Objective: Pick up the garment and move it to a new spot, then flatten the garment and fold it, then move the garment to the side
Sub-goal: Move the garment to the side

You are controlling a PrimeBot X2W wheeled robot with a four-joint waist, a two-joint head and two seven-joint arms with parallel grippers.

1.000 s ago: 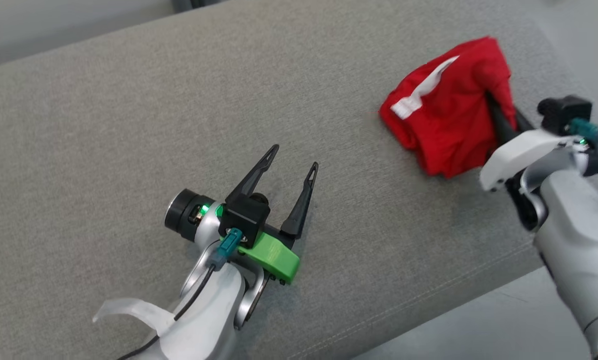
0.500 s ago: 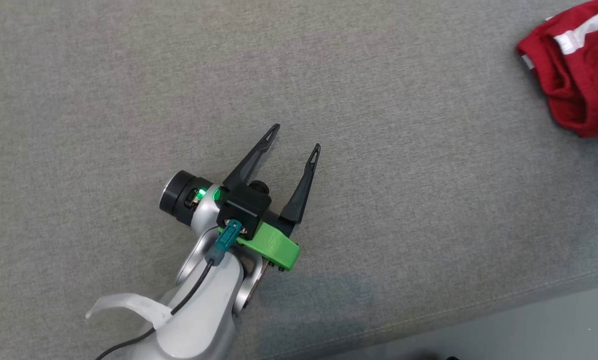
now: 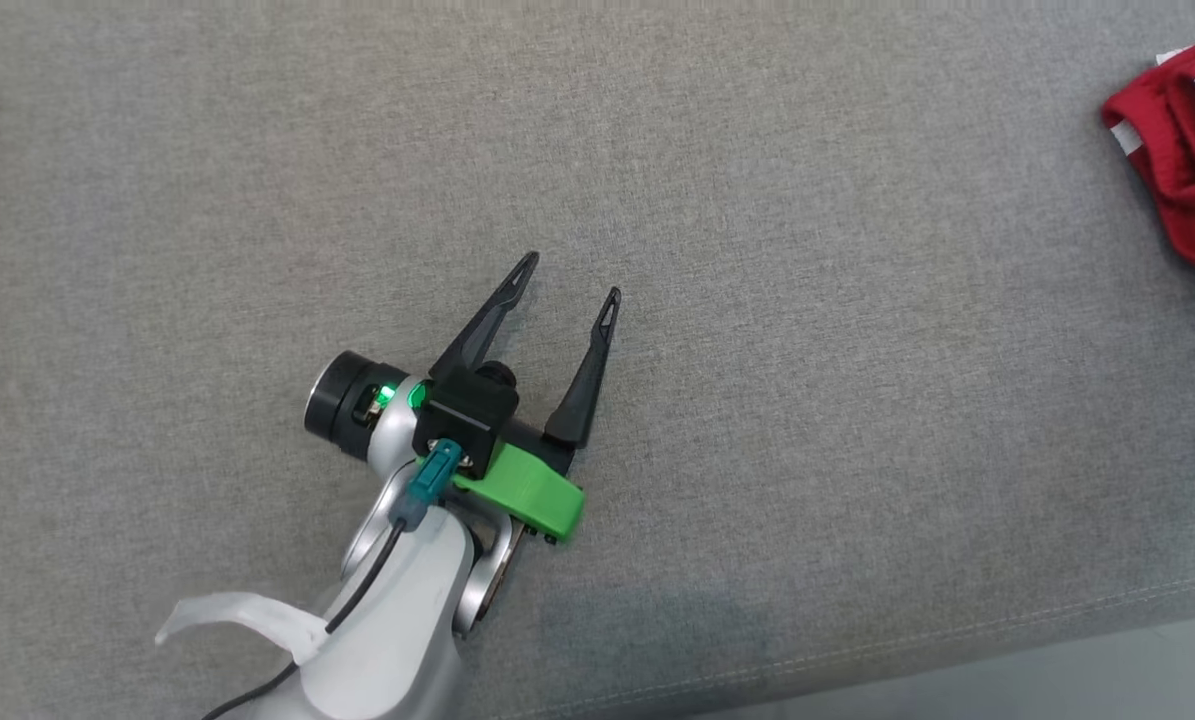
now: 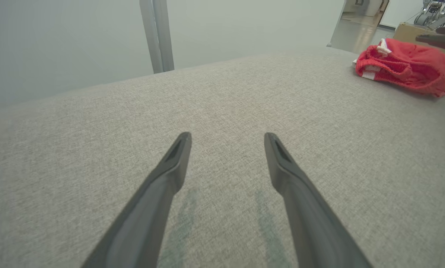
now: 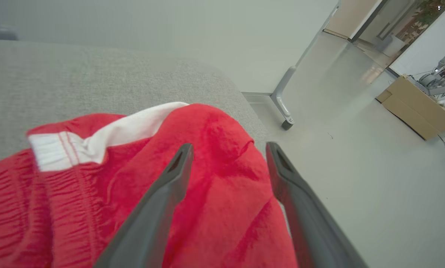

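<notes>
Left gripper [image 3: 570,277] hovers low over the worktop [image 3: 757,200] toward its front edge. Its fingers lie nearly flat and angle far-right, jaws wide apart and empty. Garment [image 3: 1182,150] lies bunched at the worktop's right end, white-trimmed end facing the middle; long axis cannot be told. Right gripper [image 5: 228,147] slants down over it, jaws spread, clamping nothing.

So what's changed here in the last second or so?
The right gripper, which was clamped on the crumpled red garment with white trim, has opened and let it go; the garment lies on the grey fabric surface. The head camera also swung, so the scene shifted. The left gripper stayed open and empty over the surface.
</notes>
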